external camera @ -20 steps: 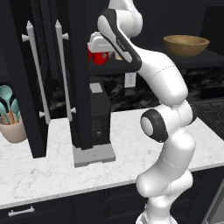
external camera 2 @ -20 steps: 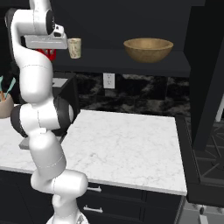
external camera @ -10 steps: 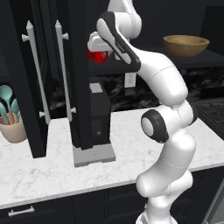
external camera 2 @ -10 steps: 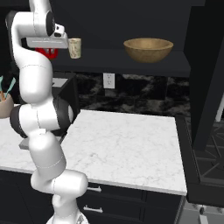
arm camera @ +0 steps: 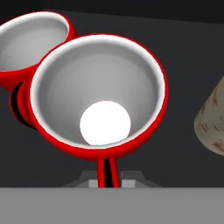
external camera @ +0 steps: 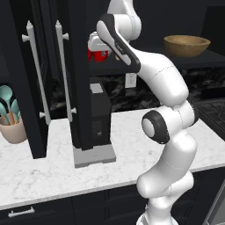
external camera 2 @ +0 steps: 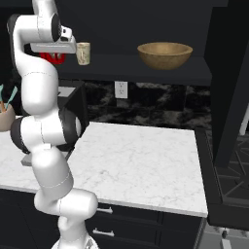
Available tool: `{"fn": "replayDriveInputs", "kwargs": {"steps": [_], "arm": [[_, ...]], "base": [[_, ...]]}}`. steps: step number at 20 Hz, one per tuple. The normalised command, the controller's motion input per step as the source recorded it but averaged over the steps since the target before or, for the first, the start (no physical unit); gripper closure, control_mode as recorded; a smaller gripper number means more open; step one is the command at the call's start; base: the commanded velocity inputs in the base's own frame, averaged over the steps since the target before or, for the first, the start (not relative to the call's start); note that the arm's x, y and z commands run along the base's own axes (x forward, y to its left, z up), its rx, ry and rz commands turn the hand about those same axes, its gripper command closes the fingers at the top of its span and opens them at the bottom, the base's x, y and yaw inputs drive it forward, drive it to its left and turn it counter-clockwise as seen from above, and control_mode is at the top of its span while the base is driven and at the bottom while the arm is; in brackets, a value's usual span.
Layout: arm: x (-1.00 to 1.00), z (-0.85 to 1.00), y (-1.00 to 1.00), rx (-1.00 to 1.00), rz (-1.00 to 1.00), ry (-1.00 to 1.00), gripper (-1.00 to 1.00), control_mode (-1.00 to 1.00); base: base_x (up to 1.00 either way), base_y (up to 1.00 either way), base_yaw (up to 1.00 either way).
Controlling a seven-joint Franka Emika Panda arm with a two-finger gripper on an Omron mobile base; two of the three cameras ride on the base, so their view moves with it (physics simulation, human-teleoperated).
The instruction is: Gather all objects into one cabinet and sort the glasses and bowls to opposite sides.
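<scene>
A red cup point(arm camera: 100, 100) with a white inside sits right under the hand on the cabinet shelf point(external camera 2: 131, 65). My gripper point(arm camera: 106, 177) is shut on its handle. The same red cup point(external camera: 99, 55) hangs under the hand at the shelf's left end. A second red cup point(arm camera: 30, 41) touches it on the far side. The cream mug point(external camera 2: 83, 53) stands just to the right of the hand; the hand view shows part of the mug point(arm camera: 212, 122). Further right on the same shelf is the wooden bowl point(external camera 2: 164, 54), also bowl point(external camera: 186, 45).
Open black cabinet doors with silver bar handles point(external camera: 37, 83) stand left of the arm, another open door point(external camera 2: 233, 87) at the right. A black coffee machine point(external camera: 99, 118) and a beige utensil pot point(external camera: 13, 127) stand on the marble counter point(external camera 2: 141, 155).
The hand with the red cup has shifted very slightly upward at the shelf's left end. The mug, the bowl and the base views have stayed put.
</scene>
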Motion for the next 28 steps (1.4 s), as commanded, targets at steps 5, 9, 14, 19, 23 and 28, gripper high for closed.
{"fn": "replayDriveInputs", "kwargs": {"steps": [5, 9, 14, 19, 23, 28], "arm": [[0.07, -0.03, 0.02, 0.00, 0.00, 0.00, -1.00, -1.00], [0.02, 0.00, 0.01, 0.00, 0.00, 0.00, -1.00, -1.00], [-0.09, 0.10, 0.00, 0.00, 0.00, 0.00, -1.00, -1.00], [-0.88, 0.32, 0.00, 0.00, 0.00, 0.00, -1.00, -1.00], [-0.80, -0.06, 0.02, 0.00, 0.00, -0.07, -1.00, -1.00], [-0.66, -0.58, 0.02, 0.00, 0.00, -0.14, -1.00, -1.00]], "base": [[0.00, 0.00, 0.00], [0.00, 0.00, 0.00], [0.00, 0.00, 0.00], [0.00, 0.00, 0.00], [0.00, 0.00, 0.00], [0.00, 0.00, 0.00]]}}
